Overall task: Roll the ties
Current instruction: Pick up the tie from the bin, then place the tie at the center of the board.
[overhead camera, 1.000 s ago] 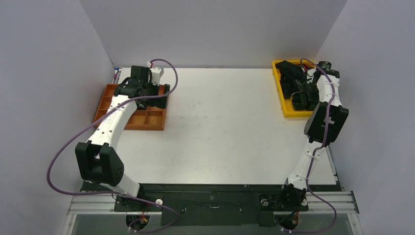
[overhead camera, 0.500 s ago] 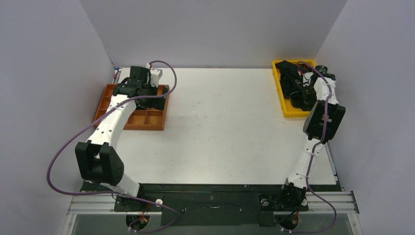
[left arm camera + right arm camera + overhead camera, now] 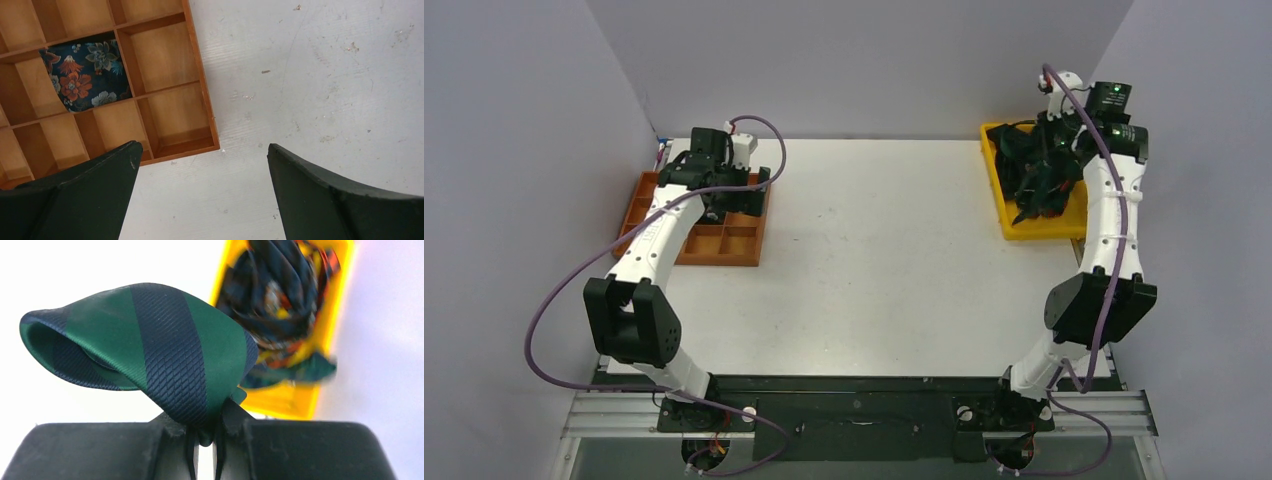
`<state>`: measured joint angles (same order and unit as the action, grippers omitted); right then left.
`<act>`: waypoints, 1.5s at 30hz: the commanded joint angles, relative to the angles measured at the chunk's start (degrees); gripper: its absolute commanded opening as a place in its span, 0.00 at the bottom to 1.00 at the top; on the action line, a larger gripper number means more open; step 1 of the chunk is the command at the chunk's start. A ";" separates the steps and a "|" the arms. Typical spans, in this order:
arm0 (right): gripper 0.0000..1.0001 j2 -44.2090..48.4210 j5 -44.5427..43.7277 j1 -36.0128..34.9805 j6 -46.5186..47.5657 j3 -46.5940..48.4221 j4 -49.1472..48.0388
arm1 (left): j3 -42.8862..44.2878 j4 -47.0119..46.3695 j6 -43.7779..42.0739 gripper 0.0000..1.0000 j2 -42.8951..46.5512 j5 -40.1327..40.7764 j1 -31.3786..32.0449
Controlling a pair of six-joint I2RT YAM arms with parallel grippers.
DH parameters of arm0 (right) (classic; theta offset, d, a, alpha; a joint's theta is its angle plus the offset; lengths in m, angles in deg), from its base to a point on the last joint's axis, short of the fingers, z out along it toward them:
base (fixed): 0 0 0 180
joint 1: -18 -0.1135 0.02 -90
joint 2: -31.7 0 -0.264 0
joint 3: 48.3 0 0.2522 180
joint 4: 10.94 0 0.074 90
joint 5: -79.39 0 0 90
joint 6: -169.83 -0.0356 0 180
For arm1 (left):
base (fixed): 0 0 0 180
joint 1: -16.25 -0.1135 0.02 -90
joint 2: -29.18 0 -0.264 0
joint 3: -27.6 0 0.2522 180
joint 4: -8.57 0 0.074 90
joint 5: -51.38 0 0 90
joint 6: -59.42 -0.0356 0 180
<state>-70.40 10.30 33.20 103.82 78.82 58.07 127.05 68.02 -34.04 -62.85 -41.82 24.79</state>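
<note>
The right gripper is clamped shut on a green-and-navy striped tie, pinching a narrow bunch of the fabric right at the fingertips. In the right wrist view the tie rises out of the closed jaws and folds over into a broad loop that bulges up and to the left of the fingers, with its open hollow facing left. Behind and to the right of this loop sits the yellow bin, which holds a tangled heap of other ties, dark with red and orange flecks. From the top camera the right arm is raised over that bin at the far right corner of the table, and dark fabric hangs down from the gripper towards the heap, though whether it touches the pile cannot be told. The left gripper stands wide open with nothing between its fingers. It hangs above the near corner of a wooden divided tray at the far left of the table, one finger over the tray and the other over bare tabletop. A piece of dark-blue floral fabric fills one compartment, one column in from the tray's edge beside the open table, well apart from the left fingers.
</note>
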 commanded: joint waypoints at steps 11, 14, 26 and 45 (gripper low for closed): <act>0.00 9.74 17.99 -26.54 -27.17 8.45 -15.87 | 11.47 -2.54 3.00 0.97 -4.03 -5.27 -2.91; 0.00 11.76 20.17 -27.63 -30.43 2.51 -17.80 | 11.98 -2.38 3.11 0.97 -4.16 -6.64 -4.46; 0.78 9.28 16.09 -15.44 -16.33 -19.94 -0.63 | -2.28 -8.40 -11.13 0.97 3.43 -19.30 -2.65; 0.64 7.21 10.68 -21.28 -9.44 -30.69 -0.66 | -9.76 -18.90 -30.67 1.00 -13.15 -22.89 25.41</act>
<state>-64.48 20.31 12.88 92.39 49.40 57.83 119.82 56.35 -59.00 -75.11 -64.18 47.96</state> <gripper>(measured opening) 0.649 0.993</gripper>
